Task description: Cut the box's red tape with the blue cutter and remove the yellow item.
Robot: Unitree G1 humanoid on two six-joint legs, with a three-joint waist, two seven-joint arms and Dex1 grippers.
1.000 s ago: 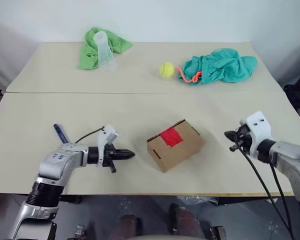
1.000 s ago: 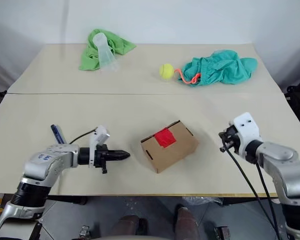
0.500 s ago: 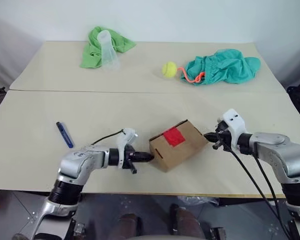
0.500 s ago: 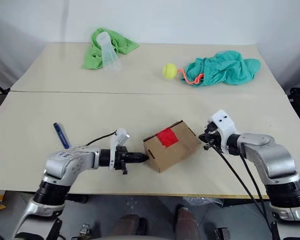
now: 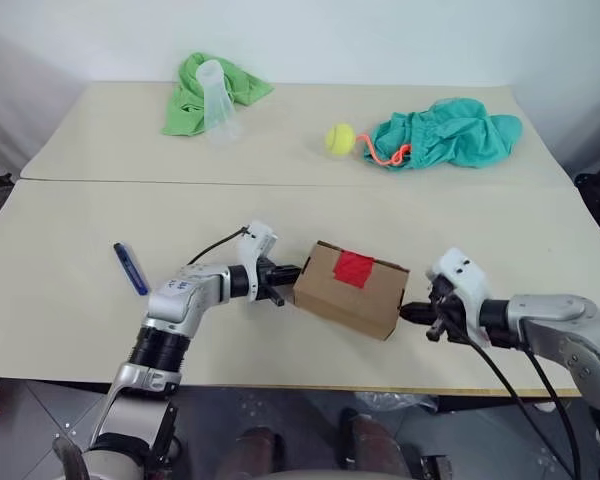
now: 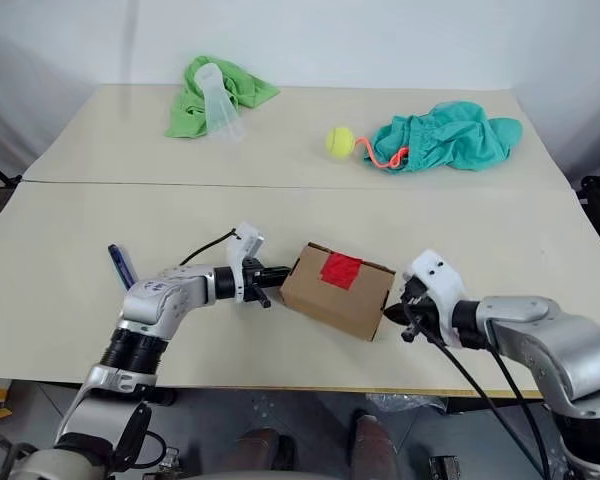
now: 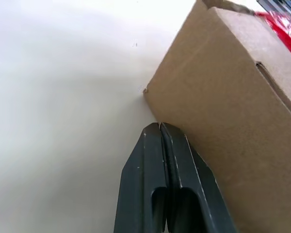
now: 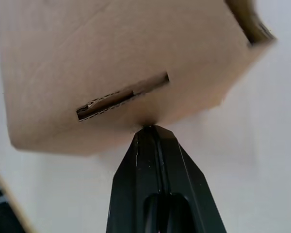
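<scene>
You are pressing the box [image 5: 351, 289] between two closed, empty grippers: the left gripper [image 5: 288, 272] is meeting its left end wall, the right gripper [image 5: 408, 313] its right end. The carton is lying near the table's front edge, long axis running left to right, red tape [image 5: 353, 268] facing up. The blue cutter [image 5: 131, 268] is resting well left, nearer your left arm. No legible writing is showing.

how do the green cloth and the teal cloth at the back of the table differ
The green cloth is light green and lies at the far left; the teal cloth is blue-green, looks larger and lies at the far right. A clear plastic cup lies tipped on the green cloth; an orange-pink cord trails from the teal cloth toward a tennis ball. Both are crumpled heaps.
</scene>
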